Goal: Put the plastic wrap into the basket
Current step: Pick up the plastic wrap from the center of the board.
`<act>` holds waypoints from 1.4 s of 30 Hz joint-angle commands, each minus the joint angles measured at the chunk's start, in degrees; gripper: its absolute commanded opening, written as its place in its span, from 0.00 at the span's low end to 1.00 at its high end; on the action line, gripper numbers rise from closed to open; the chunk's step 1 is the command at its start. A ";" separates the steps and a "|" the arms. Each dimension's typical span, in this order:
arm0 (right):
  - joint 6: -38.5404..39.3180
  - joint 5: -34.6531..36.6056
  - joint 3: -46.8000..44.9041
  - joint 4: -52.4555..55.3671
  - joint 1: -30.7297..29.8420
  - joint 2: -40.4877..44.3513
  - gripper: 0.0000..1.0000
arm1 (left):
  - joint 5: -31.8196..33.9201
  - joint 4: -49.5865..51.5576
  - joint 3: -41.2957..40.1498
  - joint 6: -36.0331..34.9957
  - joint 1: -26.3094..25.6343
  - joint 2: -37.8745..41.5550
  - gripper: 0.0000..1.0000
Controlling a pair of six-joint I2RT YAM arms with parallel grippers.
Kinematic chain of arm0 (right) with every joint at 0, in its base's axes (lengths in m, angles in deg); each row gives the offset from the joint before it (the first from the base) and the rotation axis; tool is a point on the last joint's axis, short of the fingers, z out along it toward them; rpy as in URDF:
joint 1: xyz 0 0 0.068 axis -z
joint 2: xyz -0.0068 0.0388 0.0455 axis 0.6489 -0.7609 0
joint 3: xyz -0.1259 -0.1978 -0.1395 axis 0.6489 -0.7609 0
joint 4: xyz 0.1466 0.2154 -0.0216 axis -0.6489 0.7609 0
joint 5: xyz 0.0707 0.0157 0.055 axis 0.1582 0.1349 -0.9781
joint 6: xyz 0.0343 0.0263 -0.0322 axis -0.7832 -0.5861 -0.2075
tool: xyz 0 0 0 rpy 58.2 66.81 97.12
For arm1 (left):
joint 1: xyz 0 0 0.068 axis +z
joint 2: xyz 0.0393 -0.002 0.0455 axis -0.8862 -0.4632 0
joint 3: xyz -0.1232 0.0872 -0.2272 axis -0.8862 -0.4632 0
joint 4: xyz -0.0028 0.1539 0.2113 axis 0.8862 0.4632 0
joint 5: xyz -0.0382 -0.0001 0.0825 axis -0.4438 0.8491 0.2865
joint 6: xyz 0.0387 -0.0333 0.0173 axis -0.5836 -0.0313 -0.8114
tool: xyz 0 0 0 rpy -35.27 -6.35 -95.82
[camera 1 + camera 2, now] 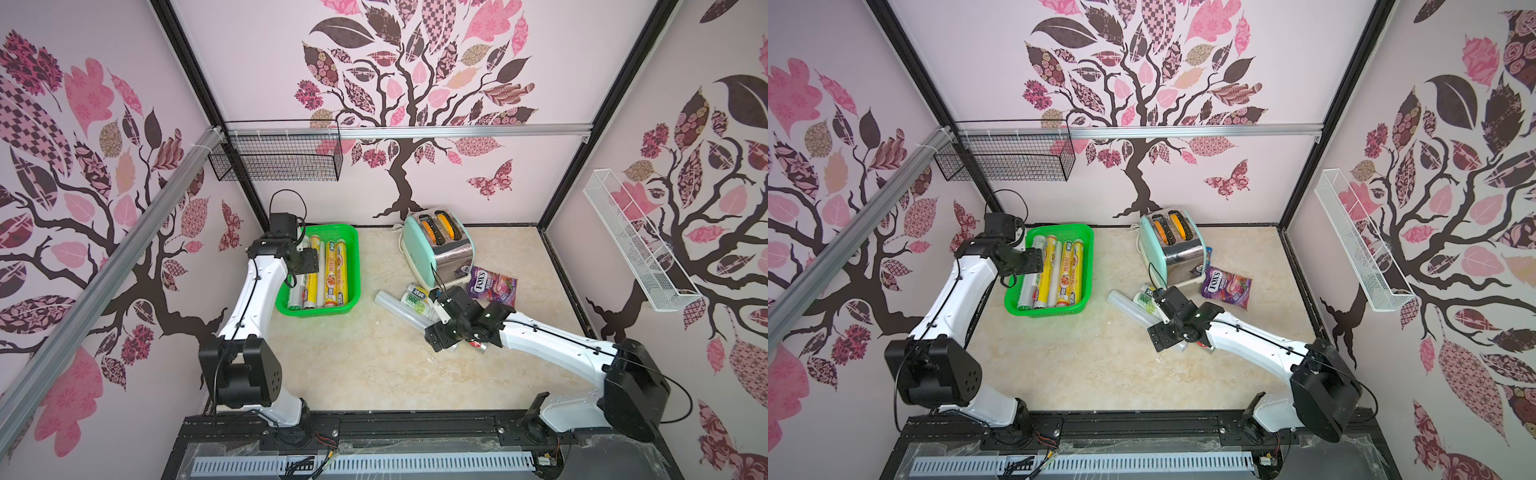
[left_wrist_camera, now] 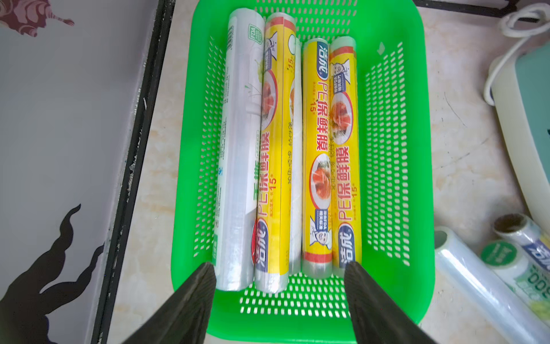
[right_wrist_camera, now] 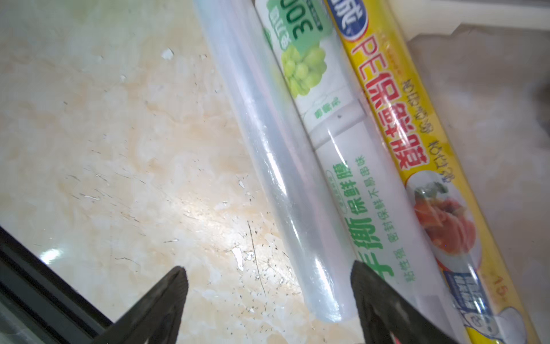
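The green basket (image 1: 354, 266) (image 1: 1089, 266) (image 2: 390, 149) stands at the back left of the table. Several rolls of plastic wrap lie in it side by side: a silvery one (image 2: 238, 149) and yellow ones (image 2: 275, 143) (image 2: 315, 155). My left gripper (image 2: 279, 268) (image 1: 296, 279) hangs open and empty above the basket's near end. Three more rolls lie on the table: a clear one (image 3: 276, 163) (image 1: 397, 309), a white one with green print (image 3: 336, 149) and a yellow one (image 3: 416, 149). My right gripper (image 3: 268, 266) (image 1: 440, 332) is open low over them, the clear roll's end just inside one finger.
A mint and chrome toaster (image 1: 440, 245) stands behind the loose rolls, its cord trailing behind it. A purple FOX'S bag (image 1: 492, 286) lies to their right. A black wire basket (image 1: 278, 160) hangs on the back wall, a white wire rack (image 1: 636, 245) on the right wall.
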 commanded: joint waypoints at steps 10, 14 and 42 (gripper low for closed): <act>5.14 -1.11 7.12 1.86 0.67 -13.98 0.78 | -13.03 14.51 -8.54 -11.52 0.89 15.33 0.98; 4.28 -8.72 6.81 -1.15 0.50 -16.37 0.74 | -8.43 14.00 -11.72 -13.19 0.87 18.88 0.98; -3.88 -8.27 3.54 -15.16 -6.65 -12.51 0.43 | -2.73 8.55 -13.86 -16.17 0.92 19.27 0.98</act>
